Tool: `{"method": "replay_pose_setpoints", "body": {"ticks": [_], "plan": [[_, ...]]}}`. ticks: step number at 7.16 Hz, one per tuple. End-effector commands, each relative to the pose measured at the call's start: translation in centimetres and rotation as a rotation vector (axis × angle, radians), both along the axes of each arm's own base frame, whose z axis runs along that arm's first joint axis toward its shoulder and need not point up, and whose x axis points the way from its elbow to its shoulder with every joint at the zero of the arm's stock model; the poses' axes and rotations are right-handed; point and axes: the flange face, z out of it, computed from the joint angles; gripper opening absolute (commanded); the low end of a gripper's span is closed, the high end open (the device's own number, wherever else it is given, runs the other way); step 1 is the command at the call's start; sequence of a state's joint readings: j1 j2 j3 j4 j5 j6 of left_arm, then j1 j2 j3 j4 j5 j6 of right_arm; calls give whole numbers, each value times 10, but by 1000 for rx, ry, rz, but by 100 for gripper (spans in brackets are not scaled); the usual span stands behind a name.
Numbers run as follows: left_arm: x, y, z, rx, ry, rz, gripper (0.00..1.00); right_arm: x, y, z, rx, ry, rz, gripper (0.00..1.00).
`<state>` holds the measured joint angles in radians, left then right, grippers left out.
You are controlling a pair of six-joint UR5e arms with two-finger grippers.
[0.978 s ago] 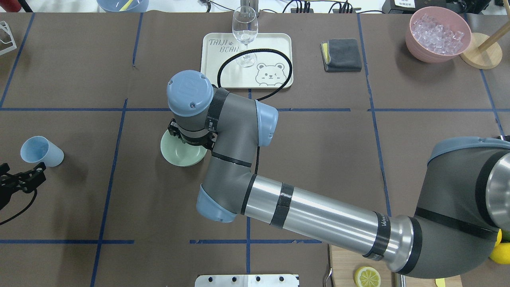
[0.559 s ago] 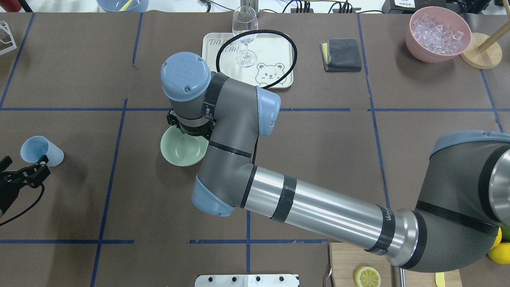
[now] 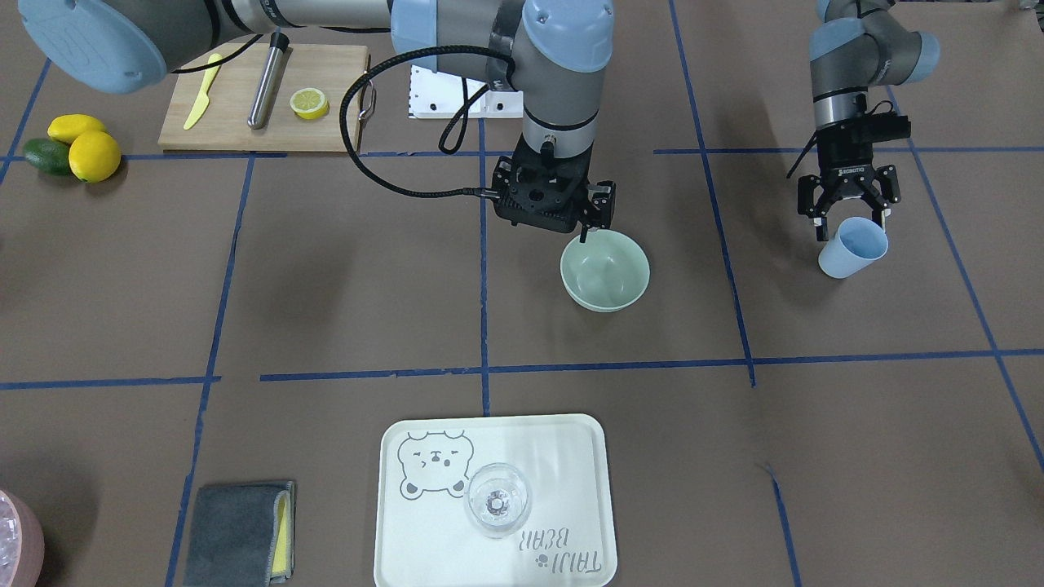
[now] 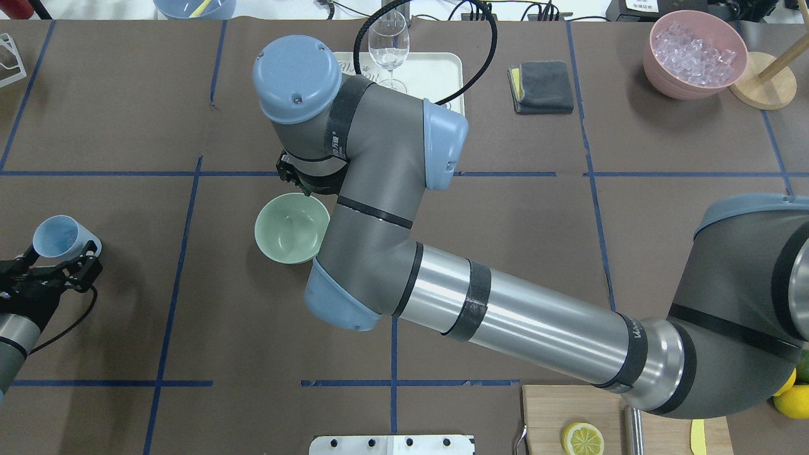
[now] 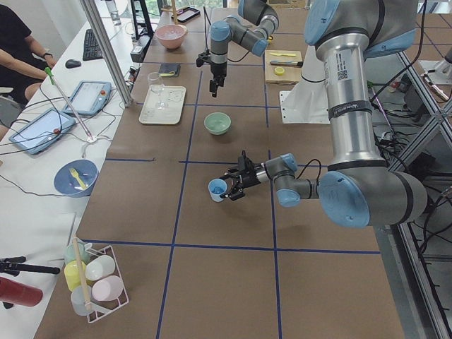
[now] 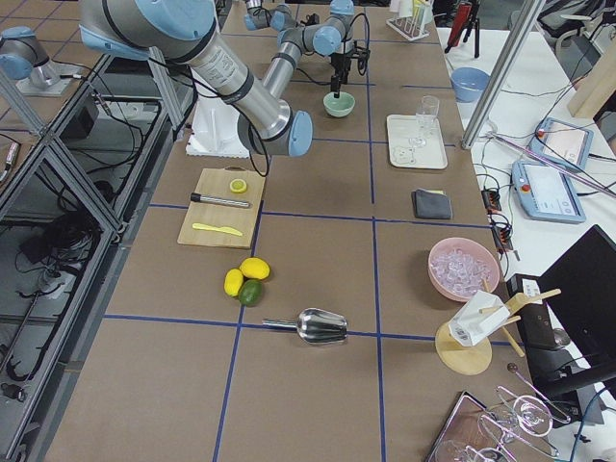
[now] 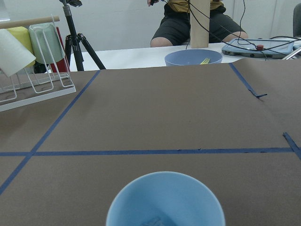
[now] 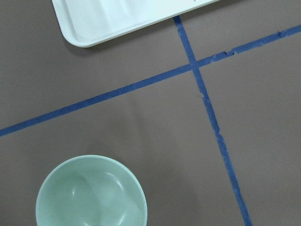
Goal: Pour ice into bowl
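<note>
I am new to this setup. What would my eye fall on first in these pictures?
First, the big right arm reaching across the table, the right claw hanging over the edge of the empty mint-green bowl near the middle. Then the left claw straddling a light blue cup at the table's left end, and a pink bowl heaped with ice cubes at the far right corner.

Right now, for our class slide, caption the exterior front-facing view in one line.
Right gripper hangs above the mint-green bowl; left gripper straddles the light blue cup.
</note>
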<state>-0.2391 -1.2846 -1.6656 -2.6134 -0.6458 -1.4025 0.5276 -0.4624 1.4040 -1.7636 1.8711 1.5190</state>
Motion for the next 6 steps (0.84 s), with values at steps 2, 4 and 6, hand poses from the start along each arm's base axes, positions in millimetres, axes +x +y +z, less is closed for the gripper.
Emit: {"method": "replay_pose_setpoints", "body": {"ticks": [2, 4, 6], "plan": [[11, -3, 13, -1, -18, -5, 100, 14, -7, -4, 36, -4, -12, 100], [10, -3, 21, -5, -34, -3, 100, 17, -10, -4, 36, -4, -6, 100], [11, -3, 23, -7, -39, -2, 97, 18, -13, -1, 35, 0, -3, 100]]}}
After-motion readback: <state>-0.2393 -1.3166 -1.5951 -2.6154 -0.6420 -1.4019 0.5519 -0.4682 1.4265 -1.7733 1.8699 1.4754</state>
